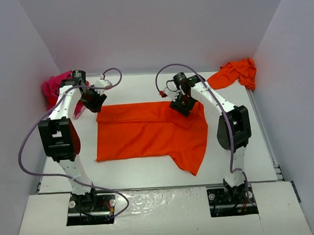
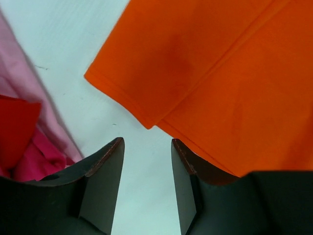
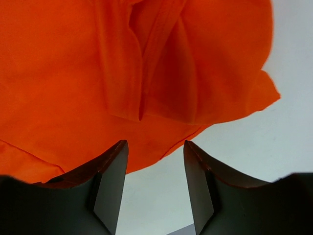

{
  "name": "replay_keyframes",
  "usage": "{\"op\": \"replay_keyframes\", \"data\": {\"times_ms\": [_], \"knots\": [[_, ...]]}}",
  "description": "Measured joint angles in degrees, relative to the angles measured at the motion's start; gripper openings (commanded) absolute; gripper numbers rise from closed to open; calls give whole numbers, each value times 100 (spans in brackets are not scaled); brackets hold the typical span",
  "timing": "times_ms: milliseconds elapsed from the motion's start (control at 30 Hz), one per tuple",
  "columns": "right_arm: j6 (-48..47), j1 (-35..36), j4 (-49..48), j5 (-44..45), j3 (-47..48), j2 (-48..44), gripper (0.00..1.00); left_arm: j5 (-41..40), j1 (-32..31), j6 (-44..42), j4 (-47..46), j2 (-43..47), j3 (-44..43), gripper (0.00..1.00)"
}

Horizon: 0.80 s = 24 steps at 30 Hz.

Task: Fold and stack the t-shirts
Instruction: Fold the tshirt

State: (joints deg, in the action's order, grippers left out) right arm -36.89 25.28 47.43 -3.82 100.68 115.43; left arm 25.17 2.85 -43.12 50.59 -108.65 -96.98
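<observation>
One orange t-shirt (image 1: 147, 133) lies spread on the desk (image 1: 148, 172), limp, light, likely to bunch. I find the left pincer (image 2: 146, 144) and right pincer (image 3: 155, 147) half open, empty, at its far corners; both are still on the move.

Lab booth, white walls (image 1: 143, 30), white table (image 1: 148, 172)

Bright, even diffuse light, soft faint shadows, slight glare on the near worktop (image 1: 165, 212) edge, wrist views slightly soft.
</observation>
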Motion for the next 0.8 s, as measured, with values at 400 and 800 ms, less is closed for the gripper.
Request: {"op": "replay_keyframes", "data": {"times_ms": [400, 800], "knots": [[-89, 134, 160, 114, -2317, -2355, 61, -227, -361, -1252, 976, 2401, 2596, 55], [441, 134, -398, 450, -3019, -2515, 61, -911, -1355, -1714, 1350, 3425, 4602, 55]]}}
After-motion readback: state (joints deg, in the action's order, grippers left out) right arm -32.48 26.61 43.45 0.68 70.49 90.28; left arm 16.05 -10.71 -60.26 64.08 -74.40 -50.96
